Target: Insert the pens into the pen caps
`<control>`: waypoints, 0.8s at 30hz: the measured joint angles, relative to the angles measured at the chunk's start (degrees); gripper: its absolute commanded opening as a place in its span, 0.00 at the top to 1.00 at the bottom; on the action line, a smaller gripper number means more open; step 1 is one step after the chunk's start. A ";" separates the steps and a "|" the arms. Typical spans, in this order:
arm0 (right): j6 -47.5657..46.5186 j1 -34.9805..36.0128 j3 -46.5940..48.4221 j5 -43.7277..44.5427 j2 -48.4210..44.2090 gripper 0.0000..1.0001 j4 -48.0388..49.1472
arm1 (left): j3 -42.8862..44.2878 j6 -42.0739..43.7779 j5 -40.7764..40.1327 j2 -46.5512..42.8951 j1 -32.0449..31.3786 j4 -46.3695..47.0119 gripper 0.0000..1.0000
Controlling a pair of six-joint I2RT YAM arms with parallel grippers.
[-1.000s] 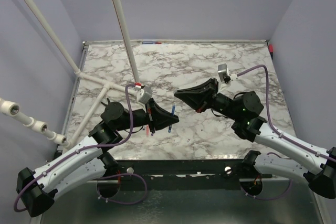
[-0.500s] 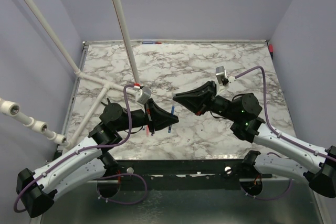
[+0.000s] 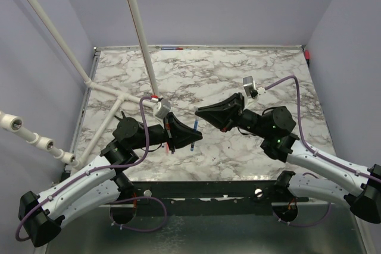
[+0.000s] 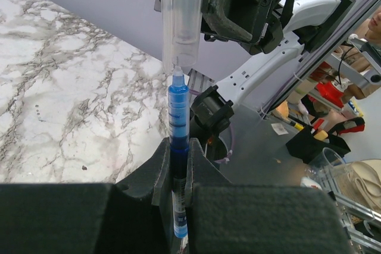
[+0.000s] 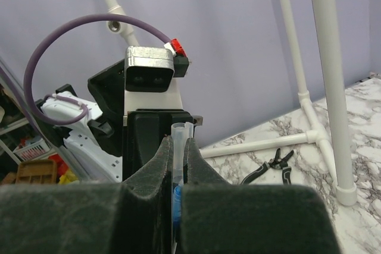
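just above the tip of the blue pen (image 4: 178, 117), as the left wrist view shows it, stands the open mouth of a clear pen cap (image 4: 181, 16). the left gripper (image 4: 177, 160) is clamped on the pen's lower barrel, one jaw pressed to each side. the right gripper (image 5: 177, 147) is pinched on the cap partway along its length, with the mouth turned toward the pen. the two long axes run nearly in one line, the cap leaning only slightly off the pen's axis. the tip meets the mouth; whether it has passed inside cannot be told. pen and cap hang in the air above the marble table (image 3: 238, 69), between the two arms, neither gripper nearer the pen's tip than the other. judgement: the coming move is a straight push along the pen's axis, and any sideways offset at the mouth would catch the tip on the rim.
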 measured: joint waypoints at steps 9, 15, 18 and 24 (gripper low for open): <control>0.04 0.63 -1.18 0.00 0.00 0.99 0.52 | 0.00 0.00 -0.02 -0.13 0.00 0.02 1.00; 0.48 0.96 -2.10 0.00 0.00 0.99 1.29 | -0.20 0.00 -0.02 -0.44 0.00 0.02 1.00; 0.90 1.05 -2.58 0.00 0.00 1.00 2.03 | -0.35 0.00 -0.02 -0.52 0.00 0.00 1.00; 2.01 1.75 -4.11 0.09 -0.04 1.00 4.59 | -0.81 0.00 -0.02 -1.14 -0.02 -0.02 1.00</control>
